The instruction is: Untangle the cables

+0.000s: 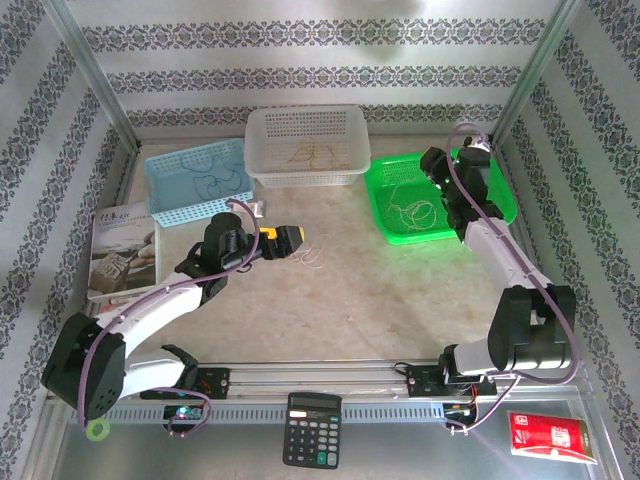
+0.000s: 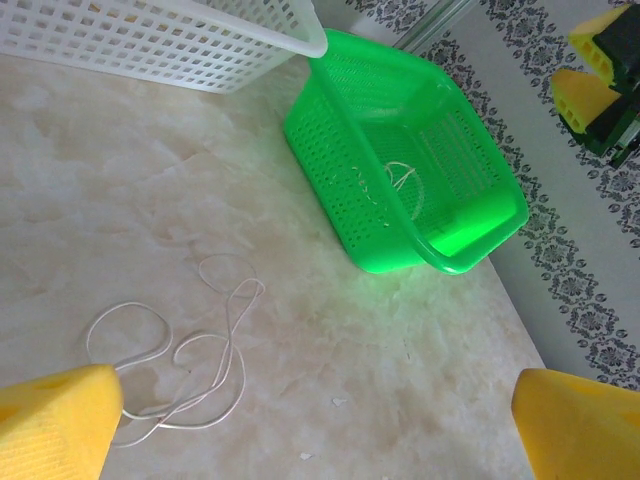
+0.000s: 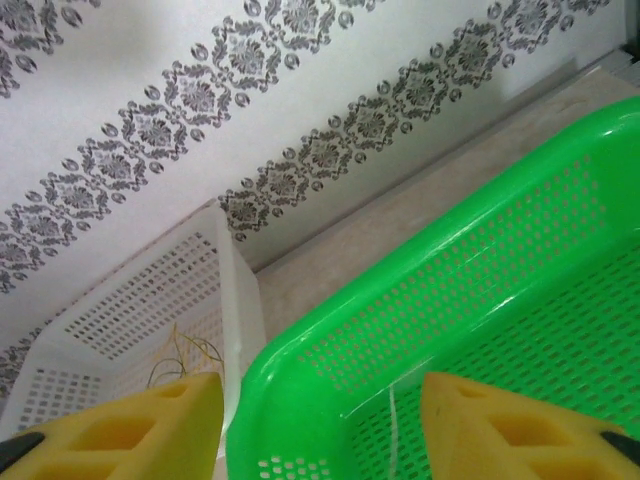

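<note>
Top external: calculator (image 1: 313, 443) and red packet (image 1: 552, 436) are sitting nearest. Left gripper (image 1: 298, 241) is hanging wide open, gripping nothing. Left wrist is showing a thread-thin whitish cable (image 2: 190, 350) lying in loose loops on the marbled table (image 2: 350, 330), just beside one yellow finger (image 2: 55, 425). Right gripper (image 3: 322, 388) is hovering part open, empty, over the perforated green basket (image 3: 450, 290), with a second whitish cable (image 1: 418, 212) lying coiled inside. Farthest back, tan strands (image 1: 318, 155) are lying in the white mesh basket (image 1: 305, 112), dark blue strands (image 1: 215, 185) in the blue basket (image 1: 160, 165).
</note>
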Motion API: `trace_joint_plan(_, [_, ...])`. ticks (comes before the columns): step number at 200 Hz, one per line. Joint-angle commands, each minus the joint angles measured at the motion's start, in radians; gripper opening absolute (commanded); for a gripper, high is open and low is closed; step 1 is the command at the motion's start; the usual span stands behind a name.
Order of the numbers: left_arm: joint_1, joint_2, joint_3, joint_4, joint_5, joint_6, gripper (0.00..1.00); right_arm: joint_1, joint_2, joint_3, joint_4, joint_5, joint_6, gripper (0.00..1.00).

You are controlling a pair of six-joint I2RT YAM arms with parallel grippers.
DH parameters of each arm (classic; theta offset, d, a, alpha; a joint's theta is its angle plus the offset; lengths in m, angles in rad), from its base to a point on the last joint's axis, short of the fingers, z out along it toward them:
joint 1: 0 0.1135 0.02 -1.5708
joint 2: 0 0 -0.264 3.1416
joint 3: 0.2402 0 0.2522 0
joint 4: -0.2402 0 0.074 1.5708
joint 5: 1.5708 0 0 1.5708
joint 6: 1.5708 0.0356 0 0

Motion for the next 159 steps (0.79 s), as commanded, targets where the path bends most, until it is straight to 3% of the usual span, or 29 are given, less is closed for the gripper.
trace_joint_plan(1, [-0.006, -0.021, 0.024, -0.028, -0.017, 0.008, 1.0, -0.004, -0.072, 0.037, -0.03, -0.002, -0.012, 0.56])
trace_joint_plan(56, [-0.006, -0.024, 0.027, -0.099, -0.092, -0.008, 1.0, 0.098, -0.158, -0.01, -0.064, -0.118, 0.009, 0.56])
trace_joint_plan(106, [0.005, -0.056, 0.009, -0.196, -0.187, -0.026, 1.0, 0.396, -0.143, -0.108, -0.063, -0.081, 0.041, 0.56])
trace_joint_plan(159, [0.07, -0.08, -0.018, -0.192, -0.203, -0.078, 1.0, 0.663, 0.097, -0.148, 0.044, -0.04, 0.176, 0.58])
